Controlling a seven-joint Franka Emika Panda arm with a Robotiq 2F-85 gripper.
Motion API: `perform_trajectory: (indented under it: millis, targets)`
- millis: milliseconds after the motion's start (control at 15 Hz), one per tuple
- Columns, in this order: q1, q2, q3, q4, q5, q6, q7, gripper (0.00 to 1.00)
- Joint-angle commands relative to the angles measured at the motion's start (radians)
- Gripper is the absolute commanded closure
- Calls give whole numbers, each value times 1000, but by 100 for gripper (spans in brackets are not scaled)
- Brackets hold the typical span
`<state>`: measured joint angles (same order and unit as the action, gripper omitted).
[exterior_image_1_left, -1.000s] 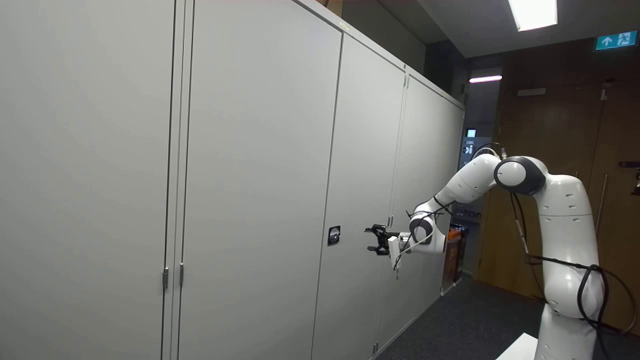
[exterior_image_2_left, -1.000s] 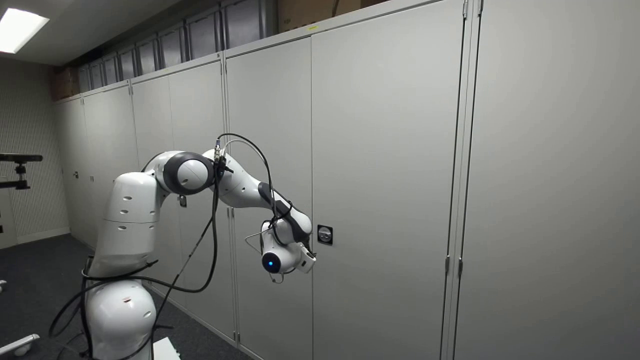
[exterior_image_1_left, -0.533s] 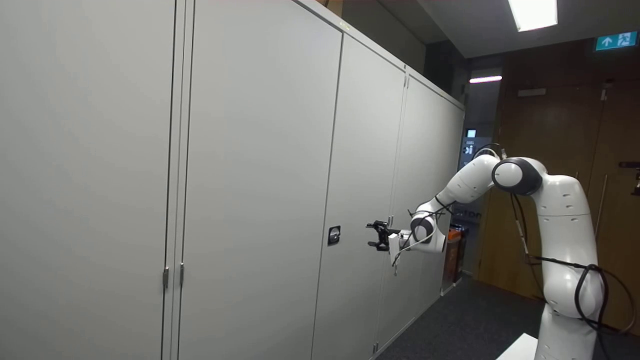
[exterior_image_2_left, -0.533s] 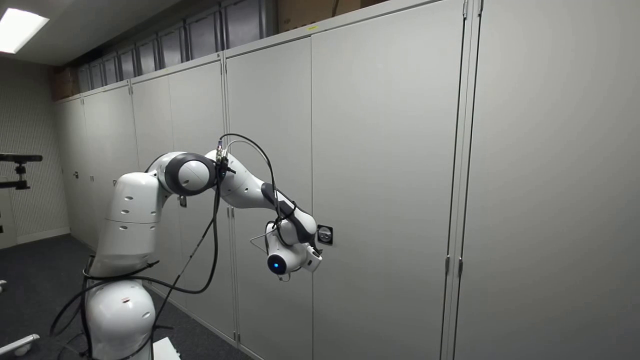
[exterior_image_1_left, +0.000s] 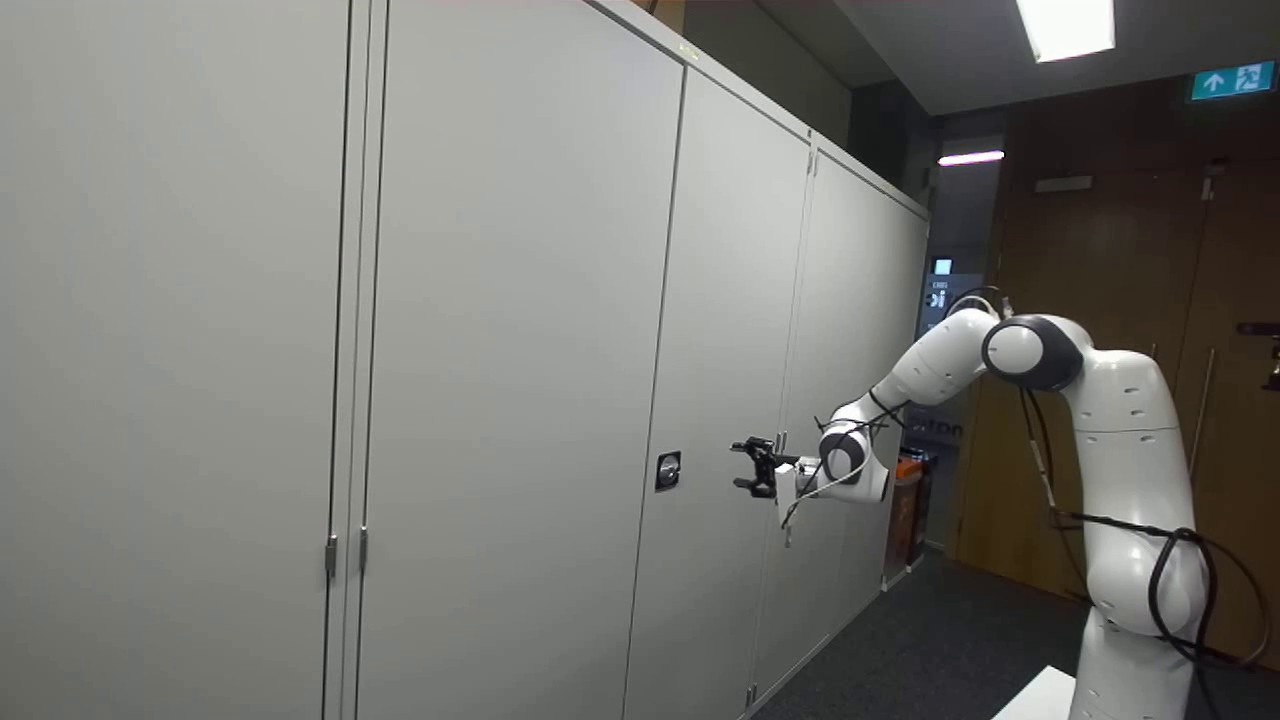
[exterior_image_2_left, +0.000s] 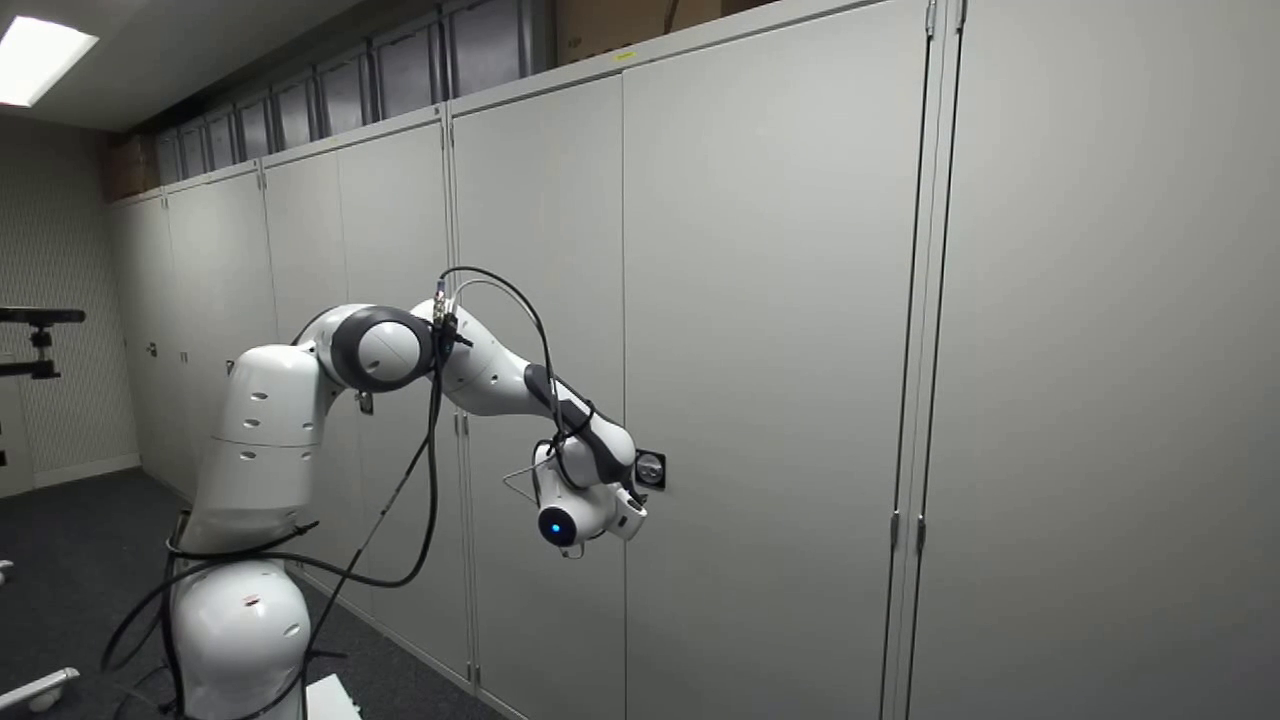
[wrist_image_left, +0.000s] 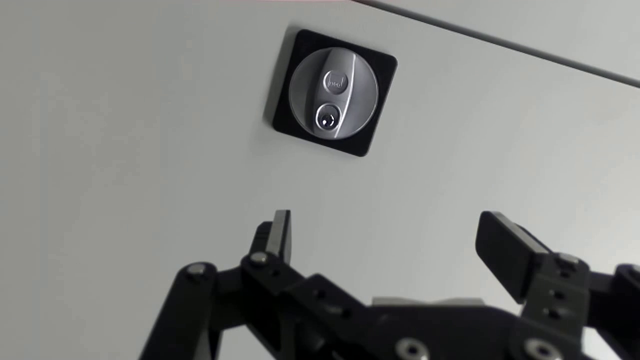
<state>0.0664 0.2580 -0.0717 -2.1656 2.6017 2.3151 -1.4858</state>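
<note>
Faces silver knob (wrist_image_left: 333, 93) on black square plate (wrist_image_left: 382, 64), fixed to grey cabinet door (exterior_image_1_left: 725, 300) near its edge | has fingers (wrist_image_left: 507, 255) wide apart, near the knob yet clear of it | rides on white arm (exterior_image_1_left: 1140, 470) above dark floor (exterior_image_1_left: 950, 620)

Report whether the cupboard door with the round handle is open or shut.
Shut: in both exterior views the cupboard door lies flush with the neighbouring door, only a thin seam between them. Locked or not, cannot tell.

The silver knob (wrist_image_left: 333, 96) on its black plate (wrist_image_left: 359, 142) seems set horizontally.
</note>
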Motion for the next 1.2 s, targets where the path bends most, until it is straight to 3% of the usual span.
perform_trajectory:
  millis: [0,267,333,1133]
  targets:
    - [0,45,0,55,-2,-24,-8,0]
    - [8,83,3,109,-2,-2,12,0]
    - [7,61,-1,67,-3,0,4,0]
    - [10,74,-2,70,-3,0,4,0]
